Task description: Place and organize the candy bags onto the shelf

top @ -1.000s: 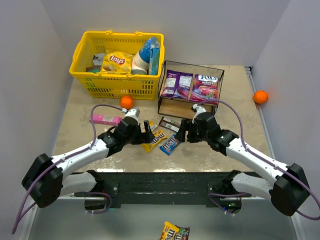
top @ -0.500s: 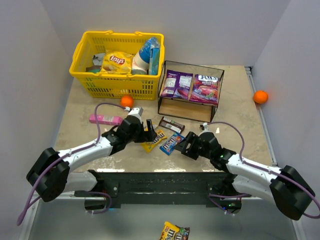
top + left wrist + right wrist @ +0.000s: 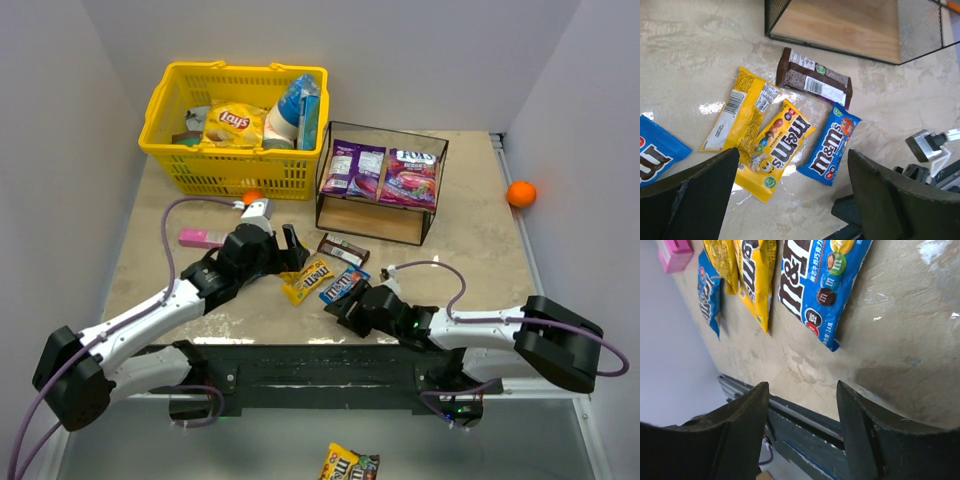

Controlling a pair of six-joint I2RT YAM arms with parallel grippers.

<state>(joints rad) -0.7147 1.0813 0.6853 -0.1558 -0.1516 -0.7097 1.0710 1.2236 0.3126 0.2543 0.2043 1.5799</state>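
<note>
One basket (image 3: 165, 100) sits at 11 o'clock on the table (image 3: 470, 260) and one shelf (image 3: 360, 218) at 1 o'clock, with two purple bags (image 3: 353, 168) (image 3: 410, 176) side by side on its top board. Of the two grippers, the left (image 3: 288, 250) hangs over the packets with jaws wide apart and empty, and the right (image 3: 345, 306), at 5 o'clock of them, is low with jaws apart and nothing between. Five packets lie flat at 7 o'clock of the shelf: one brown (image 3: 814, 83), two yellow (image 3: 782, 145) (image 3: 740, 115) and two blue (image 3: 830, 144) (image 3: 655, 155). A sixth (image 3: 348, 464) lies below the near edge, one pink pack (image 3: 200, 238) at 9 o'clock of the five, and two orange balls (image 3: 518, 193) (image 3: 250, 196) lie farther back.
</note>
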